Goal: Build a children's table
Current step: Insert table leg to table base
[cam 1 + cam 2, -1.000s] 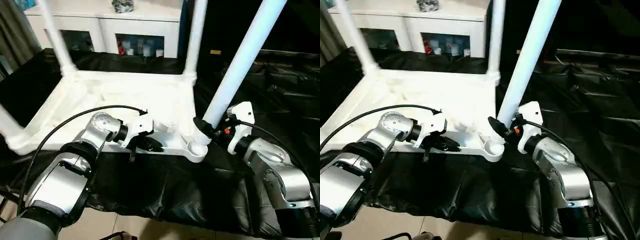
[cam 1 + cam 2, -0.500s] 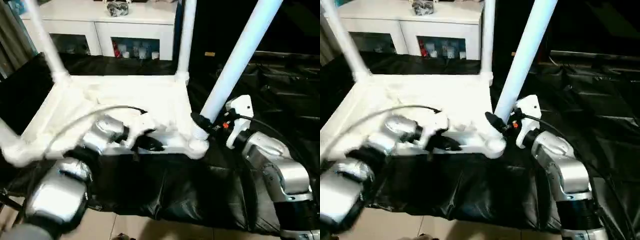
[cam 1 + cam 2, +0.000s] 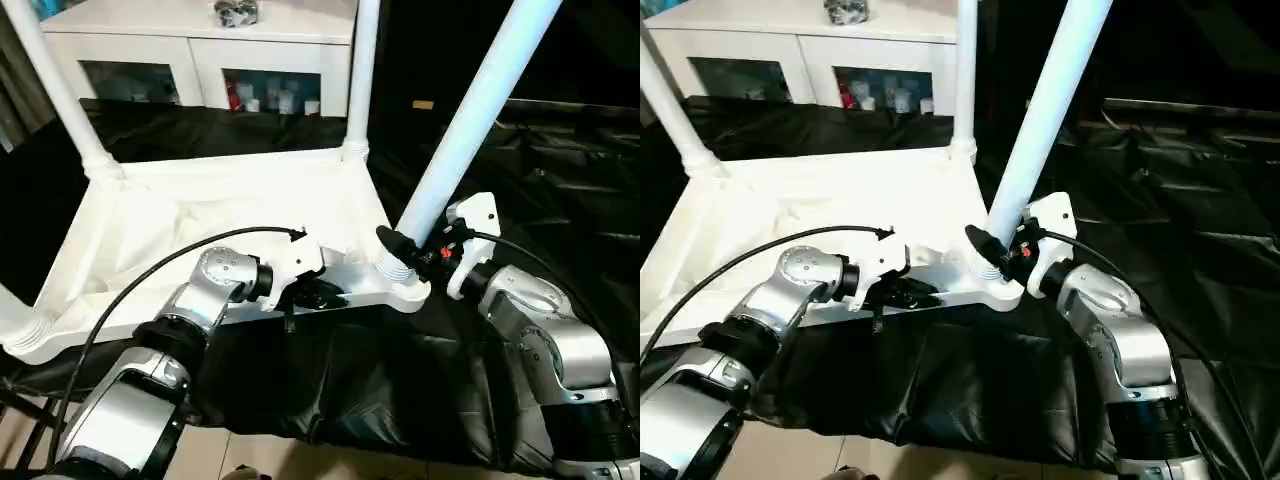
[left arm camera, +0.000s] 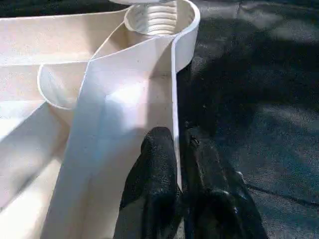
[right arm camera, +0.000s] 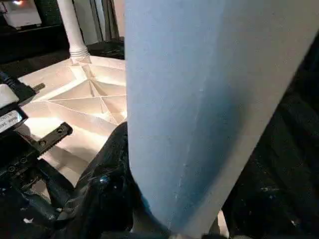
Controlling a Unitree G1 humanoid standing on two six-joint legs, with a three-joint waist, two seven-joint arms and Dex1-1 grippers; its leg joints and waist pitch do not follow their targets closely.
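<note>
The children's table lies upside down on black cloth, its white ribbed tabletop facing up. Two legs stand in the far corners, and another leg rises at the near left corner. My right gripper is shut on the foot of a long leg that leans up to the right from the near right corner socket. My left gripper is at the near rim, and in the left wrist view its two black fingers pinch the thin rim wall below the threaded socket.
A white cabinet with glass doors stands behind the tabletop. Black cloth covers the work surface and hangs over its front edge, with floor showing below. Dark folds of cloth lie to the right.
The tabletop has turned a little. My left gripper stays on the near rim and my right gripper stays on the leaning leg.
</note>
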